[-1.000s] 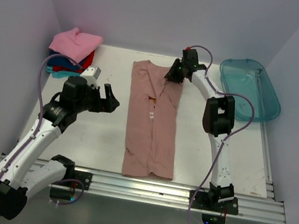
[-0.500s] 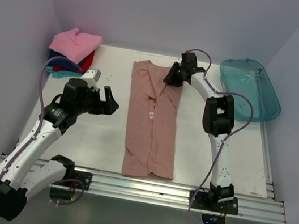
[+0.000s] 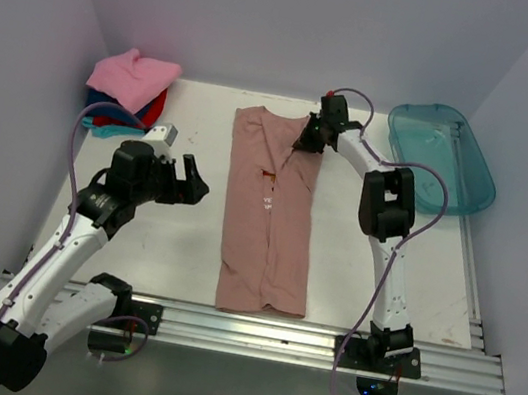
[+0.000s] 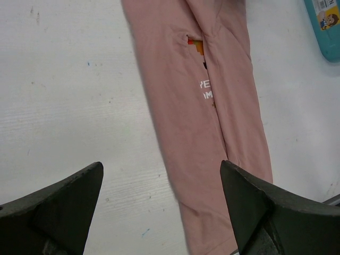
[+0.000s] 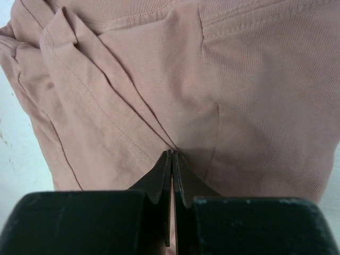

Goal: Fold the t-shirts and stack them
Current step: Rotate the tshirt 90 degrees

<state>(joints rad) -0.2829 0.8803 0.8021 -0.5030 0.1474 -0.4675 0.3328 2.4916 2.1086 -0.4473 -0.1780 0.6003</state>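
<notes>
A dusty pink-brown t-shirt [image 3: 271, 214] lies folded into a long narrow strip down the middle of the table, its print half hidden in the fold [image 4: 204, 90]. My right gripper [image 3: 306, 142] is at the shirt's far right corner, shut on a pinch of its fabric [image 5: 172, 153]. My left gripper [image 3: 196, 178] is open and empty, hovering above bare table left of the shirt; its fingers [image 4: 58, 204] frame the shirt's left edge. A stack of folded tees, bright pink on top [image 3: 134, 75] over red, blue and teal, sits at the far left corner.
A translucent teal plastic tub [image 3: 441, 156] stands at the far right, partly over the table's edge. Grey walls close in the table on three sides. A metal rail [image 3: 251, 332] runs along the near edge.
My right gripper has moved down slightly at the shirt's corner. My left gripper has sunk a little.
</notes>
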